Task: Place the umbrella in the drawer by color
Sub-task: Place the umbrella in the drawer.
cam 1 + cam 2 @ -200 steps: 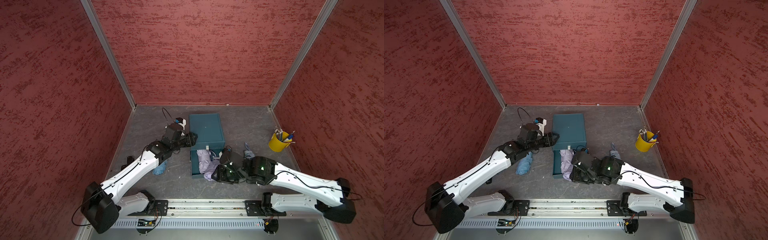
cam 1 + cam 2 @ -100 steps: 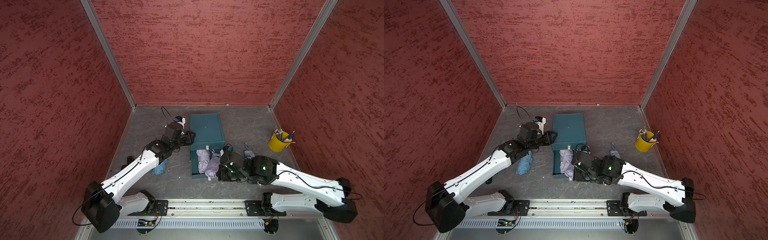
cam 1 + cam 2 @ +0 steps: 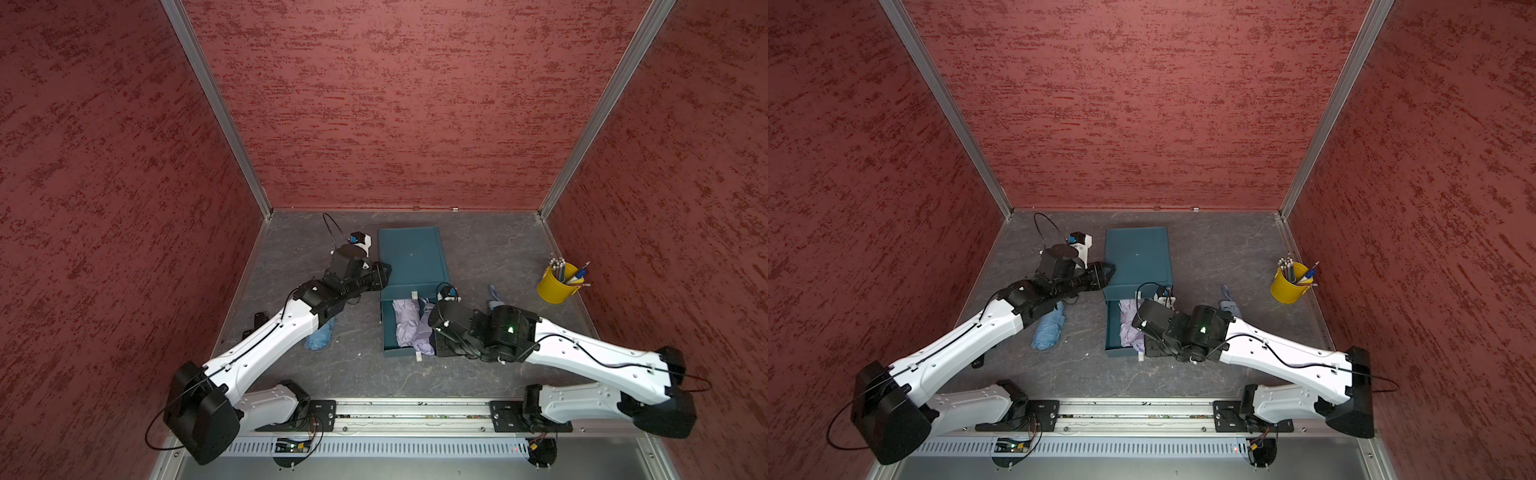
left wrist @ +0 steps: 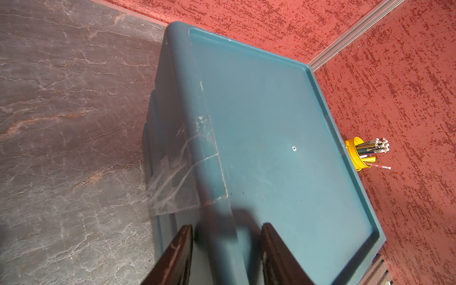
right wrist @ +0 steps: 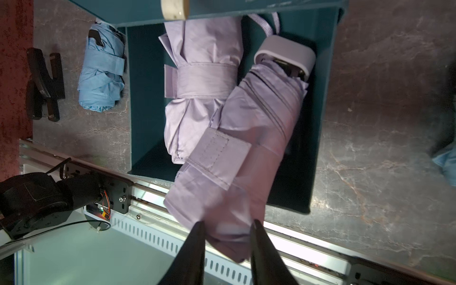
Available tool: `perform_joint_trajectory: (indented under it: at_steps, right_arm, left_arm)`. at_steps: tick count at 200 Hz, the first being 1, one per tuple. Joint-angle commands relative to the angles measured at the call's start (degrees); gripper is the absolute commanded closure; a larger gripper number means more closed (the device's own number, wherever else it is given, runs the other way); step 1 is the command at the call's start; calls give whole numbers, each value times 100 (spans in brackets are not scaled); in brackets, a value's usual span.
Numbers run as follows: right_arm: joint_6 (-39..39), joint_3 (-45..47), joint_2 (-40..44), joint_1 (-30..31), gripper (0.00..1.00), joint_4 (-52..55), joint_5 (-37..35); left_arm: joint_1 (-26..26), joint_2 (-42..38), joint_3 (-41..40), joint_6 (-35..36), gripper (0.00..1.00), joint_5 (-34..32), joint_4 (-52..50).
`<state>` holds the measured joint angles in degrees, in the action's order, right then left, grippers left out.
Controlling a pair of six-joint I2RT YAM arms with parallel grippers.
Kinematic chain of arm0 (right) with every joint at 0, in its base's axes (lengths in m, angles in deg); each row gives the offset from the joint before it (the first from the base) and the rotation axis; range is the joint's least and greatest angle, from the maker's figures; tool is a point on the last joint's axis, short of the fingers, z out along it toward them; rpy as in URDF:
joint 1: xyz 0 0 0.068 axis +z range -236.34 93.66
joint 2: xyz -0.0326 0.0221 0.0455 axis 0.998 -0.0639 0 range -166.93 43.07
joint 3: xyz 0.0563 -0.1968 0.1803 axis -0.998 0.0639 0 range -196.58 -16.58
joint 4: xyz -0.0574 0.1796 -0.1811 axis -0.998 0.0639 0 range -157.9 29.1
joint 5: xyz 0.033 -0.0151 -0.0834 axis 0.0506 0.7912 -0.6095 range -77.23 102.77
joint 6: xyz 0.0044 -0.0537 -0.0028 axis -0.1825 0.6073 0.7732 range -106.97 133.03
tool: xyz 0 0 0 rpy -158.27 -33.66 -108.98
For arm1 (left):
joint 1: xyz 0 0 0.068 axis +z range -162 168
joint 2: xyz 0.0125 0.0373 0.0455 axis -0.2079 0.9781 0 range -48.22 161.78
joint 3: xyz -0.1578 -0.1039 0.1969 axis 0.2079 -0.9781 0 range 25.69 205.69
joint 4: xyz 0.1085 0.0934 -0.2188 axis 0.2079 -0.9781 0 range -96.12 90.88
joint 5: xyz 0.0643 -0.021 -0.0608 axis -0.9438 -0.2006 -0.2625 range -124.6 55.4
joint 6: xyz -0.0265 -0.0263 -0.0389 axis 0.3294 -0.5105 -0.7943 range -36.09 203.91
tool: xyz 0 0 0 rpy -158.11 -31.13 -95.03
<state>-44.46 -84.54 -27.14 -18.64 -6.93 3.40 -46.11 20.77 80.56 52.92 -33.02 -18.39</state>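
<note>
Yellow cup of pencils (image 3: 552, 289), grey stone-look tabletop (image 3: 478, 257), small black object (image 5: 44, 84), perhaps a clamp.

No lettering, label, brand or number is legible on anything in view.

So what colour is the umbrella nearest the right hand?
Lilac; the umbrella shows best in the right wrist view.

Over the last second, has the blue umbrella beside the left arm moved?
No. The blue umbrella lies where it did on the table, at the same gap from the teal drawer unit.
</note>
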Motion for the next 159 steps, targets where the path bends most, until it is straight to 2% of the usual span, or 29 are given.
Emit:
perform_joint_trajectory:
  at_steps: [1,12,40,50,67,89,139,159]
  right_arm:
    - [-20,180,56,-2,57,-165,-120]
    - [-25,275,120,4,53,-272,-90]
    - [19,447,161,-2,53,-436,-73]
    - [47,474,103,-2,56,-469,-133]
    - [93,469,5,-2,68,-531,-318]
    - [257,444,-102,-58,77,-625,-635]
    - [776,415,-551,-377,85,-963,-836]
    - [821,361,-764,-435,85,-963,-1085]
  left_arm:
    - [48,216,-179,215,53,-14,-798]
    - [45,220,-178,223,53,0,-806]
    - [62,213,-198,257,54,32,-778]
    - [65,203,-227,277,54,60,-729]
    - [67,195,-279,308,54,104,-677]
    - [78,267,-276,331,56,117,-696]
    - [87,205,-293,365,60,147,-730]
    - [89,185,-310,374,61,161,-720]
